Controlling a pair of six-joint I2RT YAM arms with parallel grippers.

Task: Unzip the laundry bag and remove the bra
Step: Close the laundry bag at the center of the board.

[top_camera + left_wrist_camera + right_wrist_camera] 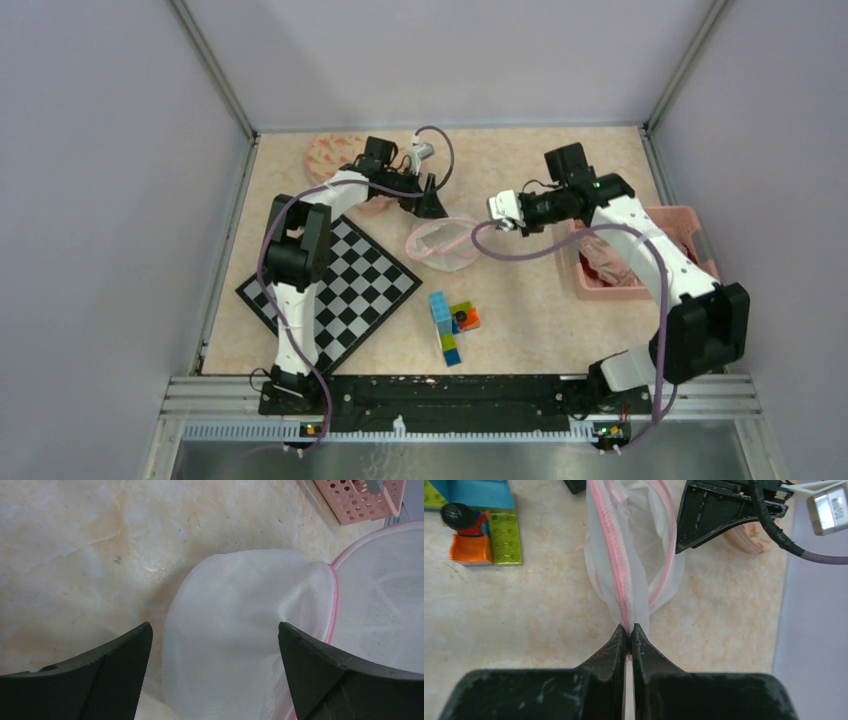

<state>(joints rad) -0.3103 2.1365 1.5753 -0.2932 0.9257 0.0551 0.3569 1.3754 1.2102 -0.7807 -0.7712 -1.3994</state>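
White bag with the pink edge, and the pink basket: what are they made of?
The white, pink-trimmed laundry bag looks like sheer mesh fabric: translucent, softly folded. The pink perforated basket looks like rigid plastic, with moulded round holes.

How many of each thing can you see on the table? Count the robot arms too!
Laundry bag: 1
Chessboard: 1
Pink basket: 1
Reddish item in the basket: 1
Toy brick pile: 1
Round pink patterned thing: 1
Robot arms: 2, left arm and right arm
Total: 8
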